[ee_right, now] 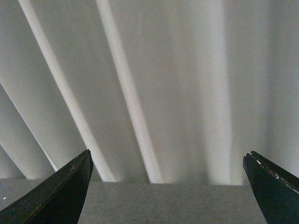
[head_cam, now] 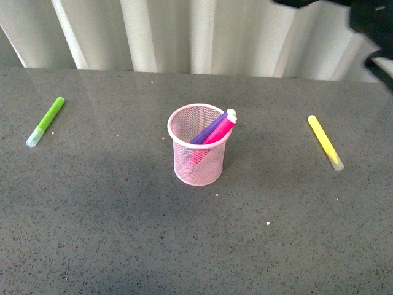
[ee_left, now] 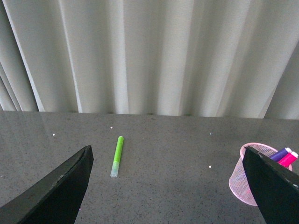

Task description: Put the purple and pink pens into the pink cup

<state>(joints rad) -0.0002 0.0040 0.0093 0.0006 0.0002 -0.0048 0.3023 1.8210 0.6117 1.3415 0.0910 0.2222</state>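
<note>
Both pens appear to be in the holder already, so the step in hand is, by my judgement, simply to retire cleanly; doing that well means keeping both arms high and away from the pink cup (head_cam: 198,153), since a brush against its rim could tip so light a mesh thing and spill the 2 pens.

Going left to right across the grey table (head_cam: 110,233) in the front view: the lime-green marker (head_cam: 46,121) lies flat near the left edge, well apart from the cup and not wanted; the left wrist view shows it again, and shows the left gripper (ee_left: 173,186) with its 2 dark fingers spread wide apart and nothing between them, hanging above the table.

In the middle stands the pink cup, upright; inside it are 2 pens side by side, the purple pen (head_cam: 212,128) and the pink pen (head_cam: 220,133), both slanted with pale caps resting at the right side of the rim and their lower ends visible through the mesh toward the bottom; nothing else can be made out inside.

Further right the yellow marker (head_cam: 325,142) lies flat, also well apart from the cup; the right gripper (ee_right: 168,186) has its fingers wide apart and empty, facing the pale curtain (ee_right: 154,84); a dark arm part shows at the upper right of the front view.
</note>
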